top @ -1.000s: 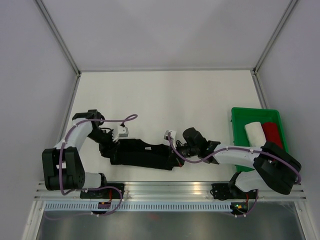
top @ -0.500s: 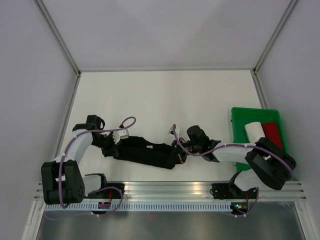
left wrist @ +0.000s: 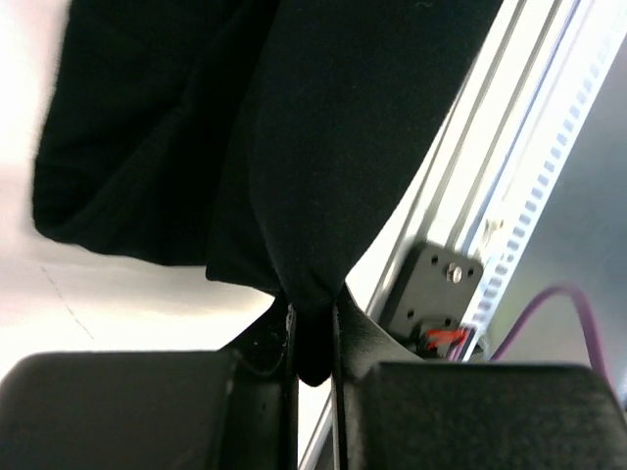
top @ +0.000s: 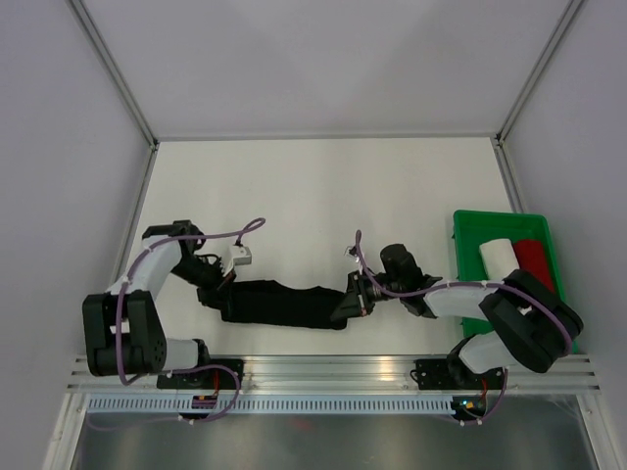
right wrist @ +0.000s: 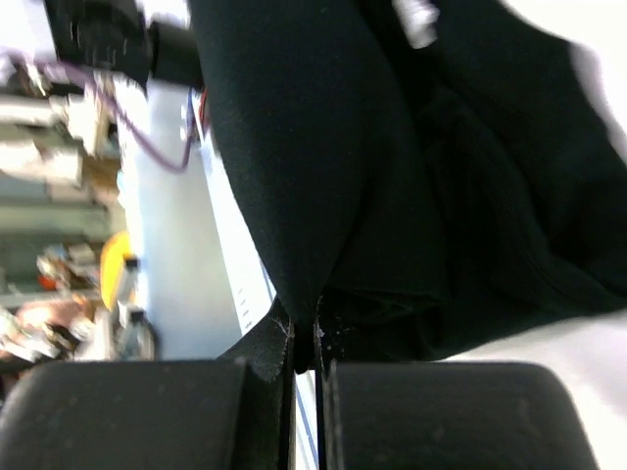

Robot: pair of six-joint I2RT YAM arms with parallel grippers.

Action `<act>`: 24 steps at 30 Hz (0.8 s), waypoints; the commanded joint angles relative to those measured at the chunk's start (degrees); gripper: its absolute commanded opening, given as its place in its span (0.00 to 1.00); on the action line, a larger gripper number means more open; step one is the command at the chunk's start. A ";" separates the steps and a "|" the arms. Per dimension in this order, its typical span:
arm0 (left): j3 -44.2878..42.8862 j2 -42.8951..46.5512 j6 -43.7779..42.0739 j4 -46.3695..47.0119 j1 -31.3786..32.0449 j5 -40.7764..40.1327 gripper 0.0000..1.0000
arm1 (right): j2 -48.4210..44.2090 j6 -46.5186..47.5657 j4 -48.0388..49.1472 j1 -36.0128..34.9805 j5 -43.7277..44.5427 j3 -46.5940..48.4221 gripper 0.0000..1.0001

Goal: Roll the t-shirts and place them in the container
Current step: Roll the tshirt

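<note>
The black t-shirt (top: 284, 303) lies bunched into a long narrow strip near the table's front edge, stretched between my two grippers. My left gripper (top: 217, 294) is shut on its left end; in the left wrist view the black cloth (left wrist: 304, 176) is pinched between the fingers (left wrist: 312, 338). My right gripper (top: 351, 298) is shut on its right end; in the right wrist view the cloth (right wrist: 323, 166) hangs from the closed fingers (right wrist: 305, 338), with a small white label (right wrist: 416, 20) showing. A white roll (top: 499, 259) and a red roll (top: 535, 260) lie in the green bin.
The green bin (top: 470, 227) stands at the right edge of the table. The metal rail (top: 323, 370) runs along the front edge, close to the shirt. White walls enclose the table at the back and sides.
Both grippers have pulled apart and lifted slightly, the right one moving right, drawing the black t-shirt into a tighter, straighter strip.
</note>
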State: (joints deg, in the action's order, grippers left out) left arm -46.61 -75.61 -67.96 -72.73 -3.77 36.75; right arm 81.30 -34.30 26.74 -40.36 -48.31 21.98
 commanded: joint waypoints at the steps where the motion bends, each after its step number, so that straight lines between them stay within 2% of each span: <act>1: -3.22 -6.20 8.17 6.01 -0.45 1.21 0.14 | 4.20 -4.72 3.76 5.72 -3.71 0.78 0.00; 4: -5.15 -12.00 14.41 11.02 -0.45 0.87 0.11 | 8.68 -5.68 3.76 8.80 -3.72 1.66 0.00; 6: -5.86 -14.82 17.76 13.22 -0.54 0.08 0.15 | 10.63 -6.21 4.02 10.03 -3.54 1.84 0.00; 7: -6.38 -15.35 19.34 14.53 -0.71 0.07 0.32 | 12.03 -6.13 4.28 10.30 -3.11 1.84 0.00; 9: -6.39 -15.44 19.45 15.07 -0.80 1.04 0.46 | 13.61 -5.95 4.11 10.82 -1.79 1.84 0.00; 12: -6.04 -13.60 19.27 15.86 -0.89 3.85 0.56 | 14.68 -5.77 4.37 10.92 -1.78 2.10 0.00; 15: -5.07 -12.11 21.28 17.96 -0.80 6.66 0.60 | 15.29 -3.93 2.18 10.83 -1.17 2.98 0.00; 18: -3.14 -10.61 22.70 21.83 -0.80 9.11 0.70 | 15.73 -2.35 0.95 10.83 -1.17 3.77 0.00; 23: -2.61 -10.43 23.40 24.91 -0.71 10.62 0.71 | 16.09 -1.03 -0.63 10.91 -0.90 4.91 0.00; 24: -2.87 -10.78 23.66 24.92 -0.63 11.66 0.68 | 16.26 -0.85 -0.81 10.92 -0.90 5.09 0.00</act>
State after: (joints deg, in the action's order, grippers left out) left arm -49.69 -87.05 -46.50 -51.24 -4.43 43.81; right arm 96.47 -37.78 27.31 -29.87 -51.00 25.54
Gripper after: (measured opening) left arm 0.690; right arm 0.033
